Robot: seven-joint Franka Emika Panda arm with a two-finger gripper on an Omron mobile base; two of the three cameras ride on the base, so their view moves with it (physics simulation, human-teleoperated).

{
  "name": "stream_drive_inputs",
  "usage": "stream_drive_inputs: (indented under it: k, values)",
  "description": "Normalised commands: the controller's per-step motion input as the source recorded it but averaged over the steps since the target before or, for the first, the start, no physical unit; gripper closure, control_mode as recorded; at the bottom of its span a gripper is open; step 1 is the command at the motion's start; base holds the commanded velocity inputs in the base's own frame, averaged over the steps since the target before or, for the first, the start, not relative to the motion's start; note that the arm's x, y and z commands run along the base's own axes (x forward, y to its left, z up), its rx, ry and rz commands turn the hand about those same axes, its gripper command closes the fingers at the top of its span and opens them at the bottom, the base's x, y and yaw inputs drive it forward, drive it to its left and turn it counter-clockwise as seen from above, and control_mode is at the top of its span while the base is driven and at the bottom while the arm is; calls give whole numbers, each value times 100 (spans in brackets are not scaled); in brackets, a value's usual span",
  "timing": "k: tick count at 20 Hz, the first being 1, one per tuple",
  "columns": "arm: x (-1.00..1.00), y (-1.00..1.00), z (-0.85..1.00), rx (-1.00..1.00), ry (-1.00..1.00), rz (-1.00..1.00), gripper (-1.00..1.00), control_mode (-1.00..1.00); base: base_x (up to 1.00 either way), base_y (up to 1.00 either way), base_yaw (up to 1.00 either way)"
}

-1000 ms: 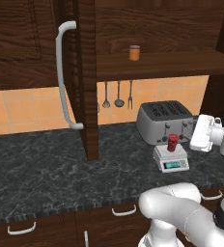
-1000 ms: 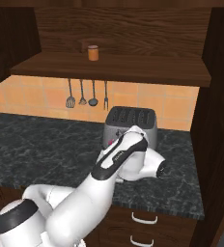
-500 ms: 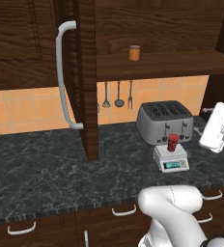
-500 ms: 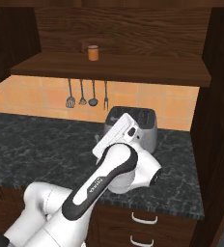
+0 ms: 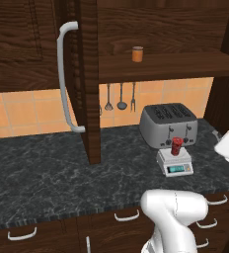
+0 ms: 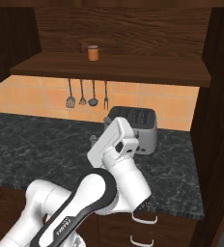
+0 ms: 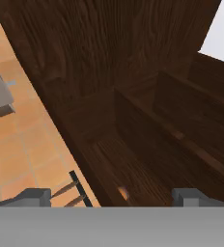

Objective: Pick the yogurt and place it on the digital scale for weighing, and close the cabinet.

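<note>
A dark, marbled stone counter (image 5: 47,173) runs along a wall of orange tiles (image 5: 18,111), with low wooden drawers (image 5: 126,220) carrying small pale handles under its front edge. Above it hangs the cabinet (image 5: 87,74), dark brown with strong wood grain; its near door stands open, edge-on to the left base camera, and carries a long curved silver-grey bar handle (image 5: 63,79). Inside, a wooden shelf (image 6: 114,67) holds a small plain orange cylinder (image 5: 137,54). Four dark utensils (image 6: 87,94) hang on the tiled wall just below the shelf.

A boxy silver toaster (image 5: 168,123) with rounded corners and dark slots stands at the back of the counter. Just in front of it sits the digital scale (image 5: 174,162), a small white-grey block with a flat top and a bluish-green display on its front. The yogurt (image 5: 176,146) stands upright on the scale's platform: a small red cup with a white-patterned label and a paler rim, much smaller than the toaster behind it.

The gripper (image 7: 112,195) is raised and turned toward the wooden cabinet side and shelf underside, well apart from the yogurt; its jaws stand wide open with nothing between them. In the right base view the white hand (image 6: 115,144) rises in front of the toaster.
</note>
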Motion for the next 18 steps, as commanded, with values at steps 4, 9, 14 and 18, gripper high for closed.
stream_drive_inputs:
  k: [4,9,14,18]
  values:
    - [-65,0,2,-29,-10,-43,-100,-100,0,0,0]
    - [-91,-8,20,-17,0,-27,-100,-100,0,0,0]
    - [-93,-37,20,-6,-1,-21,-100,-100,0,0,0]
    - [-98,-87,49,0,-8,-11,-100,-100,0,0,0]
